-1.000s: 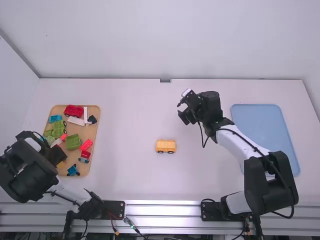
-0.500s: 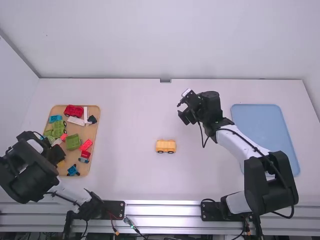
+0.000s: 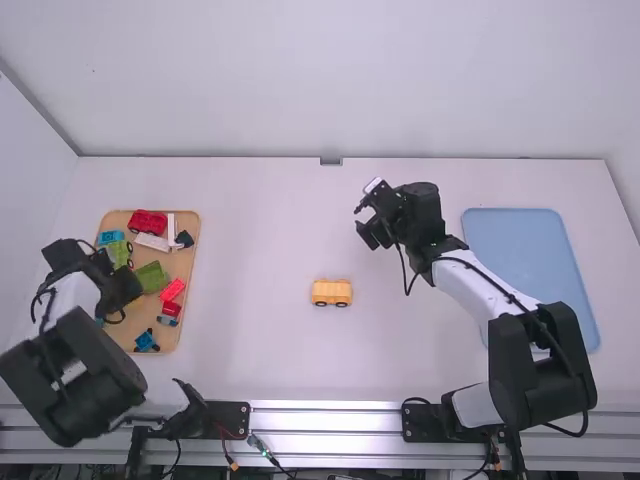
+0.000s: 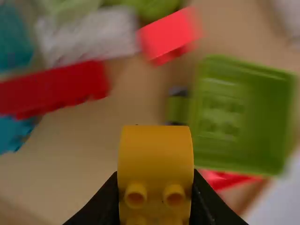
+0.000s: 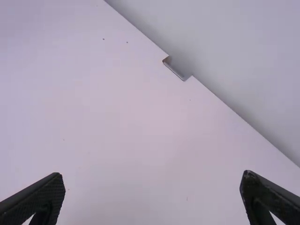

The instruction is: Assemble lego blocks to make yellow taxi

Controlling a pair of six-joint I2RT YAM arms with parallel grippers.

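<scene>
High view, chg. vs. 0.5 s ago: L gripper (image 3: 125,287), at frame left over wooden tray (image 3: 184,262), has shifted up & to the right; L forearm has swung w/ it. Green box (image 3: 153,277) in tray now sits slightly up-right of its prev. spot & at a diff. angle. R arm unchanged, as is yellow chassis (image 3: 332,292), on its wheels just below frame ctr.

Fingers: L wrist view, L gripper (image 4: 155,187) has yellow block (image 4: 155,154) pinched btwn both fingers (image 4: 104,201), parted only by the block's width; round studs visible at the block's lower end. R gripper (image 3: 367,220), high view, upper right of ctr, fingers spread wide, nothing btwn them; same in R wrist view.

Rest: blue tray (image 3: 530,270) at frame right; red car (image 3: 147,222) at top of wooden tray.
</scene>
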